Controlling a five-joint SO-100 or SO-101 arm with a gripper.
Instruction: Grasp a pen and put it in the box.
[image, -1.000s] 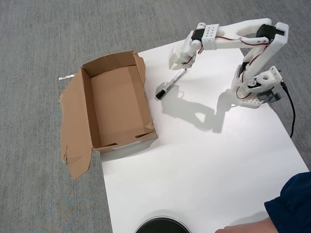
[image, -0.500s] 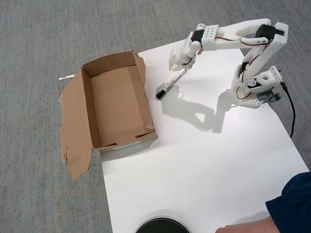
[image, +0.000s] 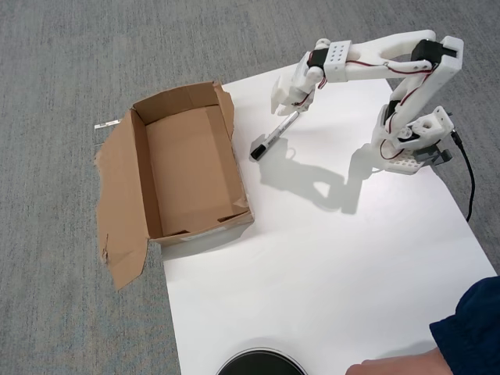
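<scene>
1. One white sheet (image: 328, 258) covered the grey carpet (image: 62, 47) in my overhead view.
2. I saw the box (image: 187, 168) lying empty at its left edge.
3. My fingers (image: 287, 111) gripped the pen (image: 272, 137), which slanted down beside the box.

Dark round object (image: 261, 362) cut by bottom edge, person's arm (image: 461, 332) (blue sleeve) cropped at corner

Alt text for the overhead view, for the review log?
A white robot arm's gripper holds a pen by its upper end, tilted over a white sheet, right of an empty open cardboard box on grey carpet.
</scene>
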